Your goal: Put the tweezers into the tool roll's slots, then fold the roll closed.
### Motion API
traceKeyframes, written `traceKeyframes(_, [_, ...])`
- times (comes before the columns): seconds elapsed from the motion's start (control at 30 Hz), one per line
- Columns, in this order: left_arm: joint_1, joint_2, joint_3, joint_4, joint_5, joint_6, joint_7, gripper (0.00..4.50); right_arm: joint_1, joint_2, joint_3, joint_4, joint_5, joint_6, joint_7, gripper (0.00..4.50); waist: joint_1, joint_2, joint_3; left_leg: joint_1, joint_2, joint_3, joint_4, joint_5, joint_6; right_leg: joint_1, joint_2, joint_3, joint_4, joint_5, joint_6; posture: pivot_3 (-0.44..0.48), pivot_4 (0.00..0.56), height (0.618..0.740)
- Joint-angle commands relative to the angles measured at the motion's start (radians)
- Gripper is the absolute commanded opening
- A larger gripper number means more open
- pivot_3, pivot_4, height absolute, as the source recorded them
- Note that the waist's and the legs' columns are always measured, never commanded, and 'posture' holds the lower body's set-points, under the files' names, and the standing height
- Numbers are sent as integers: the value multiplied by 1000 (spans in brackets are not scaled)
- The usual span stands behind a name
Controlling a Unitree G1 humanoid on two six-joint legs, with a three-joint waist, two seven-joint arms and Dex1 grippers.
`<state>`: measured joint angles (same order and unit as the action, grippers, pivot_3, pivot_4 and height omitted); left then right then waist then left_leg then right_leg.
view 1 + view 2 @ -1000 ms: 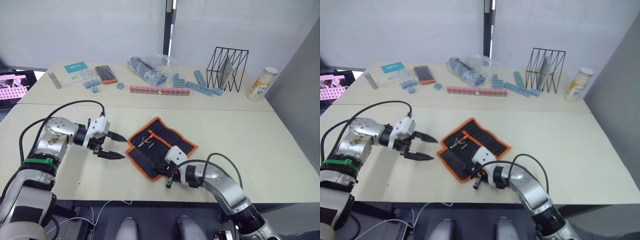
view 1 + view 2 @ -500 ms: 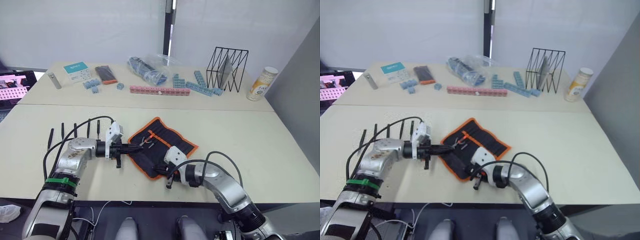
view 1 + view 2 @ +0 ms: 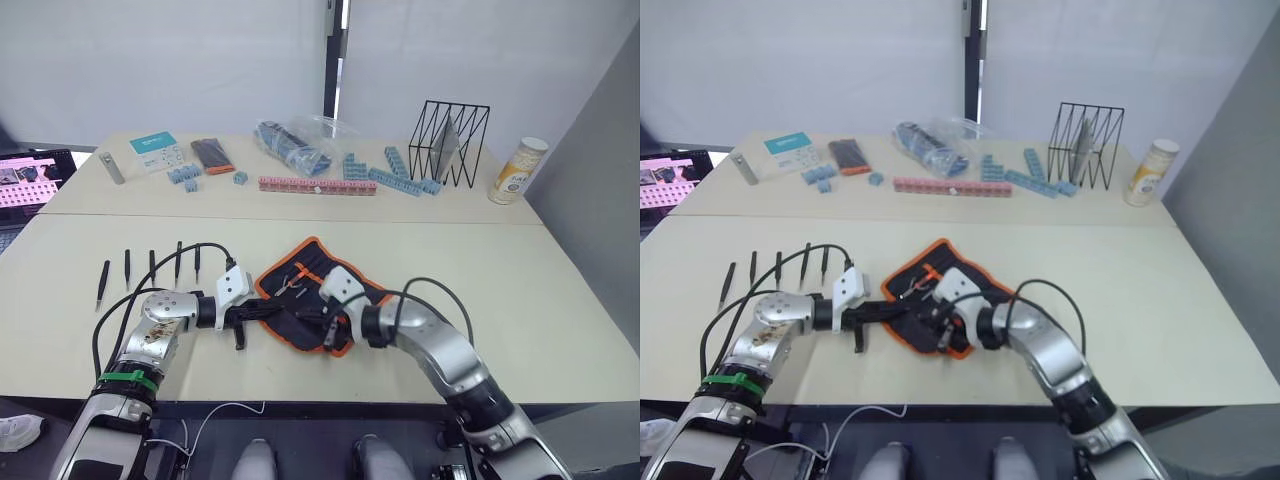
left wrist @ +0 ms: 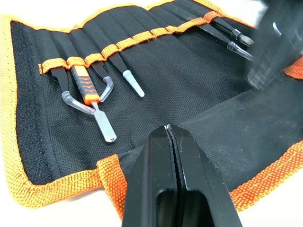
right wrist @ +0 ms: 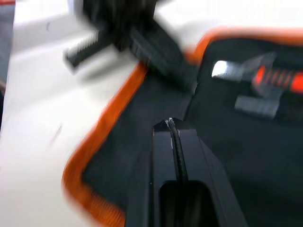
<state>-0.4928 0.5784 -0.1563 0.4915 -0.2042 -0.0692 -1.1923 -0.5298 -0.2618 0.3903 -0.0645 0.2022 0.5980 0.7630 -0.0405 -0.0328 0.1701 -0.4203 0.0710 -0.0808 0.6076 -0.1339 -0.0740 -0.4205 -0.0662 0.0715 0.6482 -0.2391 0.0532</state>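
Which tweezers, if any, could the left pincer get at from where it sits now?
Probably any of them. The five tweezers lie in an open row on the table just beyond the left pincer, with nothing between. But that pincer is shut, at the tool roll, so it must open first.

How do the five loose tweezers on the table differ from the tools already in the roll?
The tweezers lie bare on the table in a spaced row, off to the robot's left of the tool roll; the tools in the roll sit tucked under its orange stripe. The tweezers look plain black; one tool in the roll has an orange handle, others clear tip caps. Both sets are slim.
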Motion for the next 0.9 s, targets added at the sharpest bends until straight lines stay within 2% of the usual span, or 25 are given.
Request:
traceKeyframes(0.03, [14,1,-23,78,61,2,8,32,-58,46,35,131,-42,-71,8,0,0,0,0,0,0,0,0,0,0,0,0,0,0,0,0,0,150,706])
traceKeyframes(0.23, [2,4,-18,86,67,-14,12,32,-97,76,90,300,-125,-157,23,0,1,2,-1,0,0,0,0,0,0,0,0,0,0,0,0,0,150,706])
traceKeyframes(0.37, [15,9,-15,67,66,-21,9,32,-63,56,81,319,-140,-168,41,0,0,6,-4,1,0,0,0,0,0,0,0,0,1,0,0,0,150,706])
traceKeyframes(0.47, [28,13,-11,63,66,-26,10,32,-9,22,73,246,-116,-133,74,0,1,8,-6,0,0,0,0,0,0,0,0,0,0,0,0,0,150,706])
traceKeyframes(0.73, [39,17,-10,72,71,-38,14,32,184,-130,71,-93,-58,41,121,0,-1,12,-10,1,0,0,-3,0,0,-1,0,0,0,-2,-1,0,150,706])
traceKeyframes(0.9, [36,16,-11,84,76,-51,19,32,232,-159,57,-161,-49,89,87,0,-2,11,-10,2,0,1,-3,-2,-3,0,-1,0,-1,-4,-1,0,150,706])
